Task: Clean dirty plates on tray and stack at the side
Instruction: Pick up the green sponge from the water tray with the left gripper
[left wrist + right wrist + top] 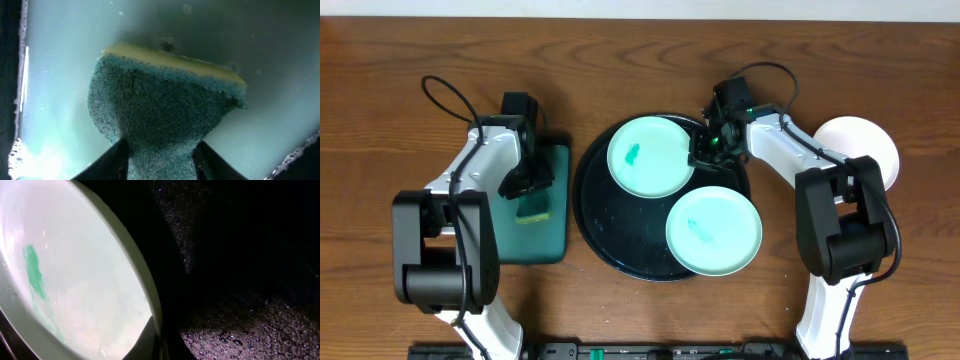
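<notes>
On the tray (615,228) sat two mint plates (713,232); the right hand (705,150) was clamped on the rim of the upper plate (645,155), while the left hand (532,190) squeezed the sponge (160,115).

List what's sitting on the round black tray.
Two mint-green plates, each teal-smeared: the rear plate, its rim pinched by the right gripper, and the front plate. The tray surface beneath them is covered.
</notes>
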Controlling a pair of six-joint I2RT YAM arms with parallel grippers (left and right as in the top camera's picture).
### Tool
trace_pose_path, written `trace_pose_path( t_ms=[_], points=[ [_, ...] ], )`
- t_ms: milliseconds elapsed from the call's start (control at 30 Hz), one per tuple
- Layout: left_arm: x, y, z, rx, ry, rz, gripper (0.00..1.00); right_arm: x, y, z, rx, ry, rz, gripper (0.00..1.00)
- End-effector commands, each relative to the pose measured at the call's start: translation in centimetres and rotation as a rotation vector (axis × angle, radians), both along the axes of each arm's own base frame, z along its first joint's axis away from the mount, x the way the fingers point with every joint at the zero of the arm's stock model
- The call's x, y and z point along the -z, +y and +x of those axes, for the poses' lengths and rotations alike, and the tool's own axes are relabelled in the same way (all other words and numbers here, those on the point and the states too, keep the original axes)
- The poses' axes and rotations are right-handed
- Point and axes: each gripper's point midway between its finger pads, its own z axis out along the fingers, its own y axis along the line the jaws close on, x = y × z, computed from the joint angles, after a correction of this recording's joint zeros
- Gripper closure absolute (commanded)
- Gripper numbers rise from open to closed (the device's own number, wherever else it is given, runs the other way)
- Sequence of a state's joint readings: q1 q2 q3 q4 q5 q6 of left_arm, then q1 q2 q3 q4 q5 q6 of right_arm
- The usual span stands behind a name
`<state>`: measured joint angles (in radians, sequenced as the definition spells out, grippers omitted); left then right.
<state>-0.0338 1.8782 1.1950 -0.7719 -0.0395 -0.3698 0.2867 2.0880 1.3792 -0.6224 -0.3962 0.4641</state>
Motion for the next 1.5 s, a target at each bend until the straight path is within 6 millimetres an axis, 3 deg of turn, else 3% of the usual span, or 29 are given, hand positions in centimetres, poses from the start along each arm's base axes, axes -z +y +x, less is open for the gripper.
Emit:
trace_pose_path(
  t_ms=[0,100,267,367,467,667,867,1033,1200,1467],
  points=[
    [1.3,-0.1,-0.5,0.007,0.031,-0.005,0.74,1.4,0.0,-0.8,0.002,0.049,-0.015,0.99],
    [1.3,-0.1,-0.5,0.008,0.032,-0.004,0.92,1.5,0.0,-1.0,0.003,0.058,-0.018,0.99],
    [0.7,-0.1,-0.3,0.012,0.014,-0.004,0.93,1.5,0.0,-1.1,-0.001,0.058,-0.018,0.99],
    [-1.3,-0.1,0.3,0.020,-0.048,-0.004,0.93,1.5,-0.1,-1.2,-0.002,0.063,-0.019,0.99],
    [-4.9,-0.3,1.0,0.032,-0.158,-0.005,0.93,1.5,-0.1,-1.2,-0.008,0.063,-0.021,0.99],
    [-14.0,-1.3,1.3,0.152,-0.428,0.010,0.93,1.5,-0.1,-1.2,-0.009,0.061,-0.021,0.99],
    [-22.2,-0.9,-0.4,0.224,-0.670,0.165,0.93,1.5,-0.1,-1.2,-0.021,0.056,-0.023,0.99],
    [-27.1,-0.9,-1.8,0.284,-0.822,0.266,0.93,1.5,-0.1,-1.2,-0.022,0.056,-0.022,0.99],
    [-29.5,-1.1,-2.4,0.332,-0.905,0.295,0.93,1.5,-0.1,-1.2,-0.022,0.056,-0.022,0.99],
    [-29.9,-1.1,-2.3,0.343,-0.918,0.303,0.93,1.5,-0.1,-1.3,-0.022,0.060,-0.024,0.99]
  ],
)
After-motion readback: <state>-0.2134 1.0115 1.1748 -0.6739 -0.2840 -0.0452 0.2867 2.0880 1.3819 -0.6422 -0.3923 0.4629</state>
